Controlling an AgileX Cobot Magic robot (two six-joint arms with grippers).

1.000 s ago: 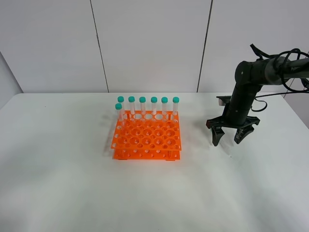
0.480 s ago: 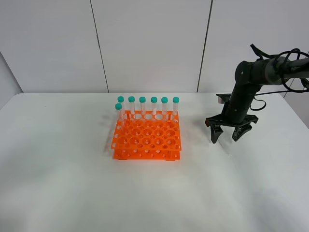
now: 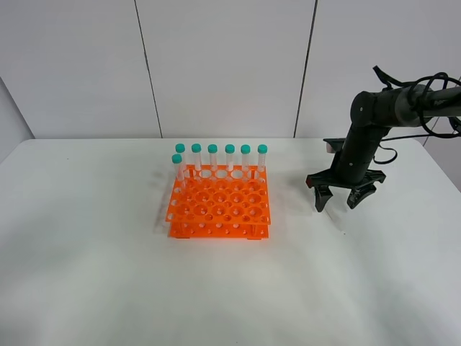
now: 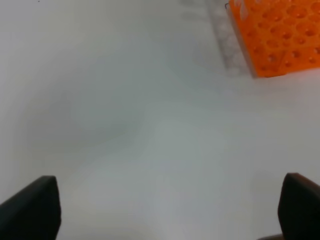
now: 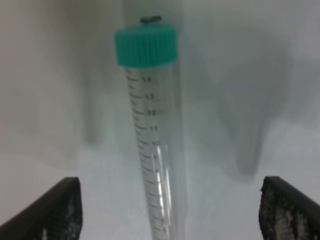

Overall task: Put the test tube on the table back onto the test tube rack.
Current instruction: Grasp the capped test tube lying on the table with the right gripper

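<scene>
Compared with one second ago, the right end effector (image 3: pixel 344 200) is seen slightly higher in the exterior view, right of centre. The test tube rack (image 3: pixel 220 209) and its seven racked tubes (image 3: pixel 221 155) are unchanged.

- **Right end effector:** It is pointed down at the desk (image 3: pixel 108 274) with the jaws spread wide and nothing gripped.
- **Test tube:** In the right wrist view the test tube (image 5: pixel 155 145) is seen lying flat on the desk between the two fingers (image 5: pixel 60 207), touched by neither. The teal cap (image 5: pixel 146 47) is turned away from the camera. This straddling pose is judged to be alignment for a grasp across the barrel.
- **Exterior view:** The tube cannot be made out with confidence.
- **Left end effector:** The left end effector (image 4: pixel 165 215) is held open over bare desk, well clear of the rack, presumably parked out of the way.
- **Rack:** Many holes are left free for the return.
</scene>
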